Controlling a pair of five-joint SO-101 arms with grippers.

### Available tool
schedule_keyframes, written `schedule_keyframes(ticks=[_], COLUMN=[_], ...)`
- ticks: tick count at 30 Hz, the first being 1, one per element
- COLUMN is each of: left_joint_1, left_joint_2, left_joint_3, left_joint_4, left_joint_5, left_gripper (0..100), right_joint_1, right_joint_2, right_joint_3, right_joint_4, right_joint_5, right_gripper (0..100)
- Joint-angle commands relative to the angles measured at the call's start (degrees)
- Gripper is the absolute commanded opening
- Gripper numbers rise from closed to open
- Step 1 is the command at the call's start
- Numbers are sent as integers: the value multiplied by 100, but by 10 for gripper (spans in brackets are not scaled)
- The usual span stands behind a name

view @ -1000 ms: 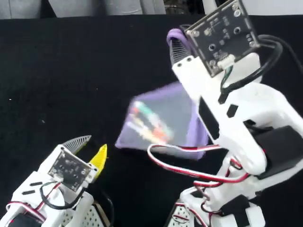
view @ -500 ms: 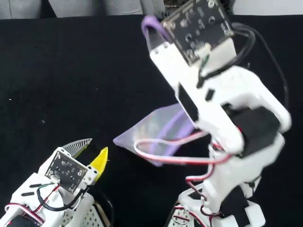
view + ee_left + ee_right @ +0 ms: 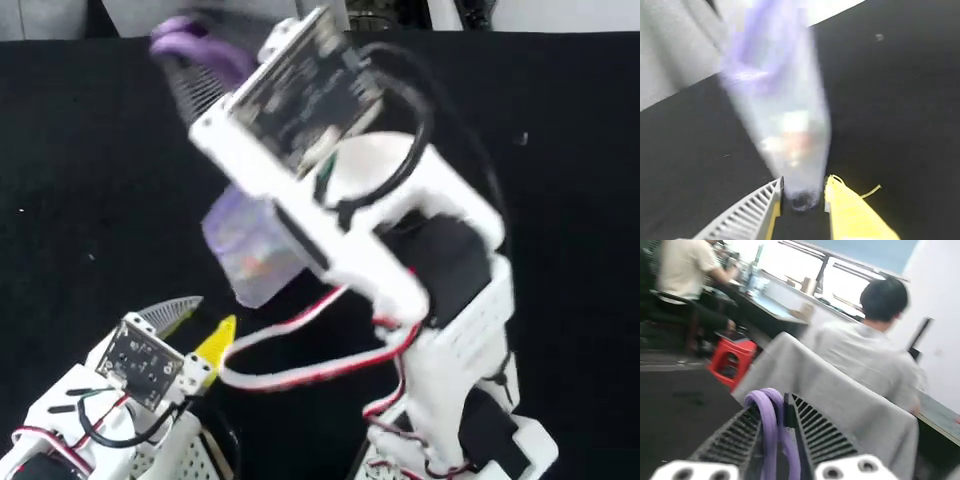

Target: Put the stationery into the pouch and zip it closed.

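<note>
Right claw (image 3: 775, 405) is clamped on the purple strap (image 3: 767, 432) of the pouch (image 3: 245, 250), high above the desk (image 3: 80, 170). The pouch hangs below it, with coloured stationery (image 3: 262, 264) visible inside. Left claw (image 3: 804, 184) sits low, fingers apart, with the pouch's lower end beyond their tips; contact cannot be determined.

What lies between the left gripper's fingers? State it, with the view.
Nothing; in the left wrist view, the lower end of the pouch appears beyond the left gripper's grey and yellow fingers; contact cannot be judged.
</note>
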Motion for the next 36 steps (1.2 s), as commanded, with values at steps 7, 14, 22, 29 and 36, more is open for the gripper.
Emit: schedule_keyframes(ticks=[7, 14, 22, 29, 36], left_joint_1=[127, -840, -831, -831, -831], left_joint_2=[18, 18, 18, 18, 26], left_joint_3=[-857, -4207, -5068, -5051, -5015], left_joint_4=[237, 1081, 1081, 1081, 1081], left_joint_5=[123, -536, -571, -580, -589], left_gripper=[152, 149, 148, 148, 148], right_joint_1=[-747, -782, -791, -747, -229], right_joint_2=[-163, -189, -356, -1270, -1956], right_joint_3=[4, -40, -22, -4, 4], right_joint_4=[202, 712, 1635, 2356, 2884], right_joint_5=[35, 35, 35, 35, -9], right_gripper=[12, 12, 11, 11, 11])
